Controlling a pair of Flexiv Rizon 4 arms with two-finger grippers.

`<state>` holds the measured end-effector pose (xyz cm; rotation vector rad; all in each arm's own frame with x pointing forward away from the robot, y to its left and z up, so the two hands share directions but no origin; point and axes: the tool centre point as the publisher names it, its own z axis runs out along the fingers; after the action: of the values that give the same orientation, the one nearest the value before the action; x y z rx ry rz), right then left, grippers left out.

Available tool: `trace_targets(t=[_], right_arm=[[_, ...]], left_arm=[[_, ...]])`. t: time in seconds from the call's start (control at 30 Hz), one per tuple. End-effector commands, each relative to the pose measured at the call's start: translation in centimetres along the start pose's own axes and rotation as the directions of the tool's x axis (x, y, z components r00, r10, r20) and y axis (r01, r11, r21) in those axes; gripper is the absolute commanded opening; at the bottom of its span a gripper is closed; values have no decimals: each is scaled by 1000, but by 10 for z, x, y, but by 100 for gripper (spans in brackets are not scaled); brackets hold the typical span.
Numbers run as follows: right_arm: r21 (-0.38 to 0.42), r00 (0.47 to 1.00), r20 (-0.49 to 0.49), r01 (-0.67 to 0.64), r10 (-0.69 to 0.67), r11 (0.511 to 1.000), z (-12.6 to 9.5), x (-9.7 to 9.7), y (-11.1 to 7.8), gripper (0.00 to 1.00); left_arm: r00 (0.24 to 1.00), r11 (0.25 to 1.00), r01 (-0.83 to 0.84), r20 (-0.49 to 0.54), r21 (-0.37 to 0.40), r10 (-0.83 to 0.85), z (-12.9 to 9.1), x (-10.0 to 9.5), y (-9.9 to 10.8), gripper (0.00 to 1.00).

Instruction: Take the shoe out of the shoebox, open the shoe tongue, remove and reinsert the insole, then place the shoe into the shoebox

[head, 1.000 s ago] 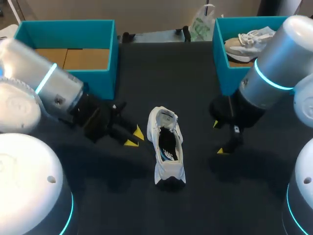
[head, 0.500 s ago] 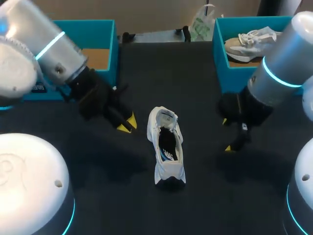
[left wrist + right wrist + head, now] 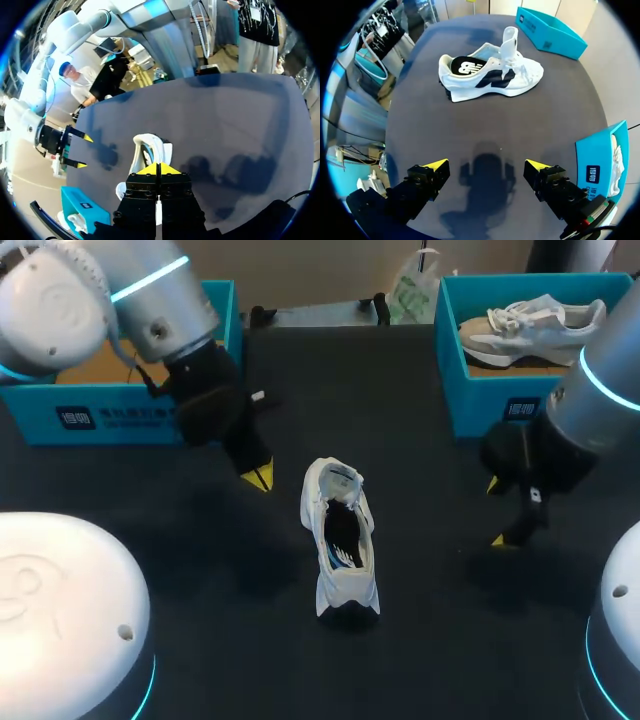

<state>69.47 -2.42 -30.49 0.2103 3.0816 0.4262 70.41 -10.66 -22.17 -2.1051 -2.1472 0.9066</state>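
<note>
Hands pulled away from shoe (image 3: 340, 535) between them; left hand (image 3: 258, 478) pinched closed, right hand (image 3: 497, 512) spread wide, both empty.

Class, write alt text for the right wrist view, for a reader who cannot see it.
A white shoe with dark side markings stands on the dark table, tongue raised, ahead of the right end effector, which is open and empty. A teal shoebox sits beyond the shoe.

Left hand (image 3: 258, 478) pulled back from the shoe (image 3: 340, 535), fingers now together; right hand (image 3: 497, 512) withdrew outward.
</note>
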Motion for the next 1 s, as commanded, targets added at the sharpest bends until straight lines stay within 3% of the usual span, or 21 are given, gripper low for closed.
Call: trace_targets(t=[0.03, 0.17, 0.23, 0.4, 0.47, 0.8, 0.87, 1.0], right_arm=[[0, 1000, 3, 0, 0, 1000, 0, 2, -1, 100], [0, 1000, 3, 0, 0, 1000, 0, 2, -1, 100], [0, 1000, 3, 0, 0, 1000, 0, 2, -1, 100], [0, 1000, 3, 0, 0, 1000, 0, 2, -1, 100], [0, 1000, 3, 0, 0, 1000, 0, 2, -1, 100], [0, 1000, 3, 0, 0, 1000, 0, 2, -1, 100], [0, 1000, 3, 0, 0, 1000, 0, 2, -1, 100], [0, 1000, 3, 0, 0, 1000, 0, 2, -1, 100]], left_arm=[[992, 1000, 1, -126, 2, 0, -1, -4, 2, 0], [992, 1000, 1, -126, 2, 0, -1, -4, 2, 0], [986, 996, -61, -153, 60, 70, 5, -15, 5, 0], [958, 986, -125, -247, 110, 149, 10, -25, 11, 0], [928, 990, -102, -349, 92, 129, 12, -20, 13, 0], [928, 990, -102, -349, 92, 129, 12, -20, 13, 0], [926, 987, -92, -354, 129, 133, 17, -26, 17, 0], [923, 988, -86, -362, 129, 128, 24, -34, 21, 0]])
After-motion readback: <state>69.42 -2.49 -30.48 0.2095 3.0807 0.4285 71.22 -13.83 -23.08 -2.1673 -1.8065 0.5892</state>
